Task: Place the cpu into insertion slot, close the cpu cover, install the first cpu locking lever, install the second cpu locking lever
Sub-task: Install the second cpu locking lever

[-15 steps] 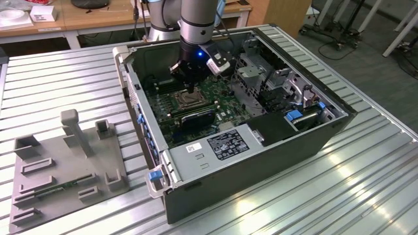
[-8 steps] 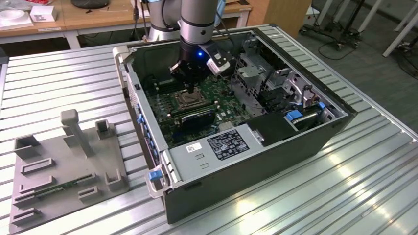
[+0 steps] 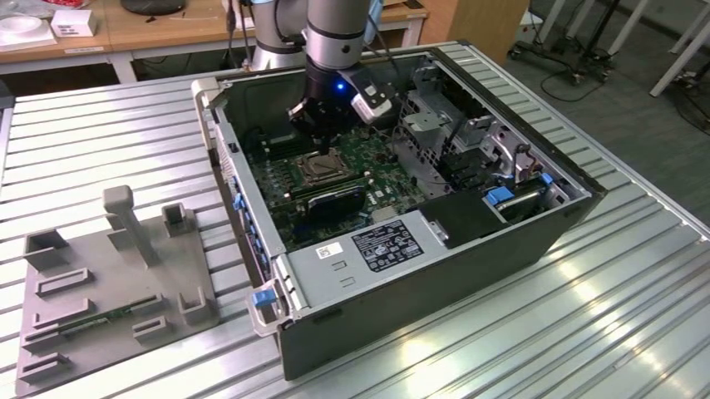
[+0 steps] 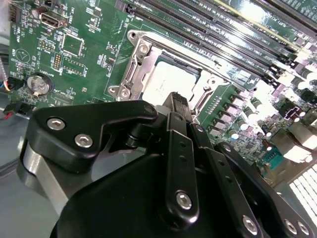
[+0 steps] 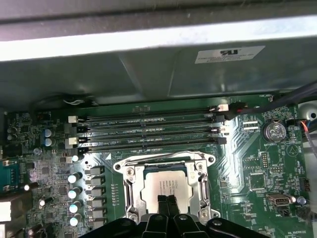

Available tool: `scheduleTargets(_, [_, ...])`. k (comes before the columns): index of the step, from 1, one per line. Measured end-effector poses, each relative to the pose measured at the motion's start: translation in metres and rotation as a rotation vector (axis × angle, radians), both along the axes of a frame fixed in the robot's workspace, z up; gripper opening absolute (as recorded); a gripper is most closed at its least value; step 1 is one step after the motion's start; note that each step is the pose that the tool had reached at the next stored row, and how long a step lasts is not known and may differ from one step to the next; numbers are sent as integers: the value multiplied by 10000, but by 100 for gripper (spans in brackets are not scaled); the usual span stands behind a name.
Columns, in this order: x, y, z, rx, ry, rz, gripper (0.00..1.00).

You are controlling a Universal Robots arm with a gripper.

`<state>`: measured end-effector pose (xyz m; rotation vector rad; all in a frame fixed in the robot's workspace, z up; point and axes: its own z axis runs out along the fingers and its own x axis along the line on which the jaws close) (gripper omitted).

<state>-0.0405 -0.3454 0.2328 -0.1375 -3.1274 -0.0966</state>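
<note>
- The cpu point(image 5: 165, 187), a small flat square chip with a dull silver-grey metal top, lies seated in the insertion slot point(image 5: 130, 184), a square socket with a grey metal rim; it looks light, stiff and fragile underneath, best held by its edges.
- The thin steel-frame cpu cover point(image 4: 171, 52) lies over it.
- The black gripper point(image 5: 167, 204) hovers just above, fingers point(image 5: 161, 203) together, holding nothing.
- Long black memory slots point(image 5: 148, 131) run beside the socket on the green motherboard point(image 5: 257, 158); the grey case wall point(image 5: 148, 74) crowds the approach.

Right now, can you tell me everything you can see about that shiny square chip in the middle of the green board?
The cpu is a flat square chip with a dull silver-grey metal top bearing faint print. It lies flat in the insertion slot, framed by the slot's metal rim, on the green motherboard beside the long black memory slots. The gripper hangs just over its near edge; whether they touch, I cannot tell.
</note>
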Motion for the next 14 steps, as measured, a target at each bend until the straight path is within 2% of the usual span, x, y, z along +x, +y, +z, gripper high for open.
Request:
scheduleTargets(7, [0, 0, 86, -1, 0, 1, 11])
scheduleTargets(14, [0, 0, 93, 0, 0, 2, 11])
